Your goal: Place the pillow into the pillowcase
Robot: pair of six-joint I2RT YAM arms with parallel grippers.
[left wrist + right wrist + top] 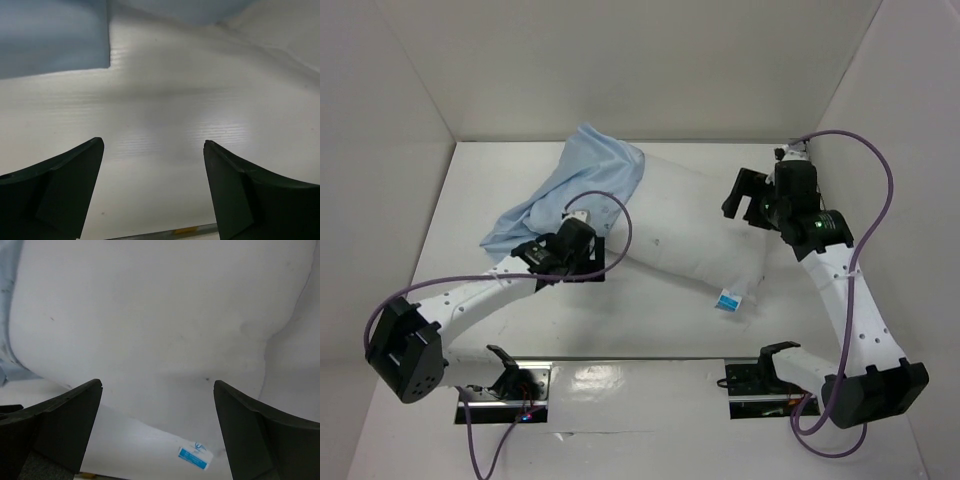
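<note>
On the white table (650, 335), the pillow (690, 225) lies flat and slantwise, one end toward the far side and the other toward the arm bases. Its small blue-and-white tag (730, 300) sits at the corner nearest the bases. The pillowcase (575, 185) is bunched and wrinkled at the pillow's far end, lapping over that end and trailing off the pillow's left side onto the table. Cannot tell from the overhead view whether any of the pillow is inside the sack. The left gripper (565, 255) is just beside the pillow's left long edge, next to the trailing cloth. Left wrist view: left gripper (152, 190) has both fingers spread wide, with nothing between them but bare table (160, 115). A flat patch of pillowcase (50, 35) fills the top left corner, clear of the fingers. The right gripper (748, 200) is at the pillow's right side, above its edge. Right wrist view: right gripper (157, 430) is also spread wide and grips nothing. The pillow (160, 315) fills most of the view beyond the fingertips, the tag (194, 458) shows low between the fingers, and a sliver of pillowcase (7, 315) shows at the left border. Both arms are apart from each other, one on either side of the pillow.
</note>
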